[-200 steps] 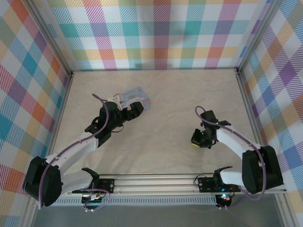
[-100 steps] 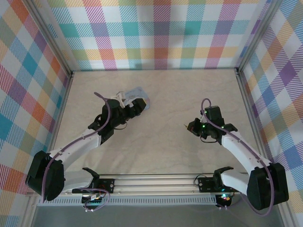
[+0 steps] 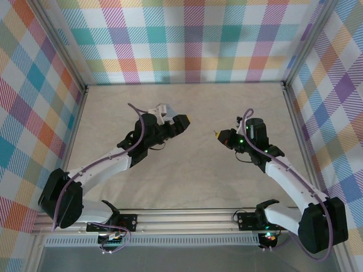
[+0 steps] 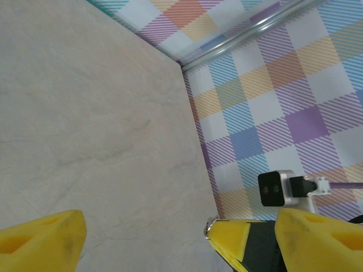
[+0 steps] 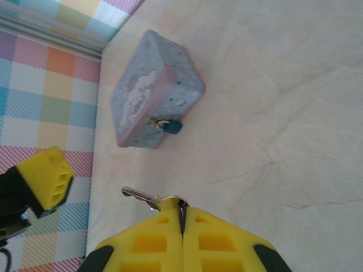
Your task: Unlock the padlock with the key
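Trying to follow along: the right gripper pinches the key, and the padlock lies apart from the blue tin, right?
Not quite: the right gripper pinches the key, but the padlock hangs on the blue tin, touching it. The right wrist view shows it.

Bright, even, diffuse lighting, faint soft shadows, overhead view sharp, wrist views blurred up close

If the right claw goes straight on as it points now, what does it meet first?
Probably the blue tin, near its padlock. The right claw, shut on the key, points roughly there; depth is unclear, so maybe the table first.
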